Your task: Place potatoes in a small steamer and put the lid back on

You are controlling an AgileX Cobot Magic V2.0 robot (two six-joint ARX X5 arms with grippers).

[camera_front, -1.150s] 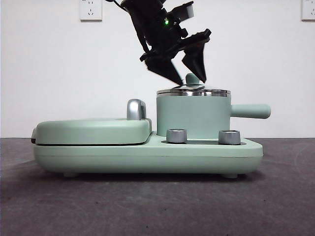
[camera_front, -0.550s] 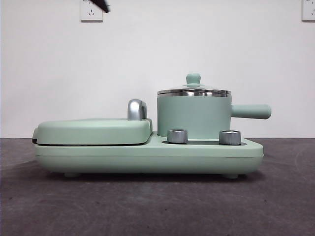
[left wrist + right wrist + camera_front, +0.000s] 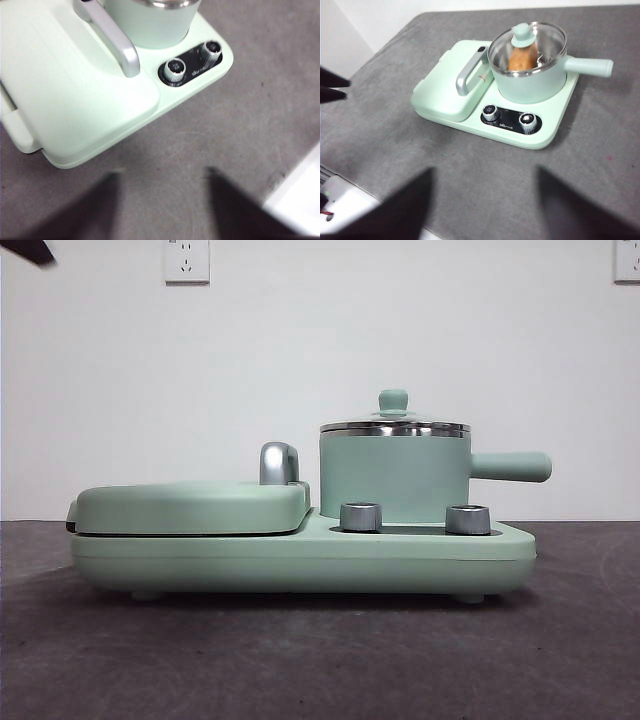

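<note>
The small steamer (image 3: 395,475) stands on the right of the green cooker base, its handle pointing right. The lid (image 3: 394,426) sits on it, with its knob on top. In the right wrist view, the potato (image 3: 522,57) lies inside the steamer (image 3: 535,82), seen through the glass lid (image 3: 545,35). My right gripper (image 3: 482,200) is open and empty, high above the table in front of the cooker. My left gripper (image 3: 162,200) is open and empty above the table, off the cooker's griddle end. It shows as a black tip (image 3: 25,250) in the front view's top left corner.
The flat green griddle cover (image 3: 190,505) with a steel handle (image 3: 278,462) fills the cooker's left half. Two steel dials (image 3: 360,516) sit on the base in front of the steamer. The table's edge (image 3: 300,200) lies close to my left gripper.
A gripper that stood open around the lid's knob has pulled away up and to the left, leaving only a black tip at the top left corner. The lid stays on the steamer.
</note>
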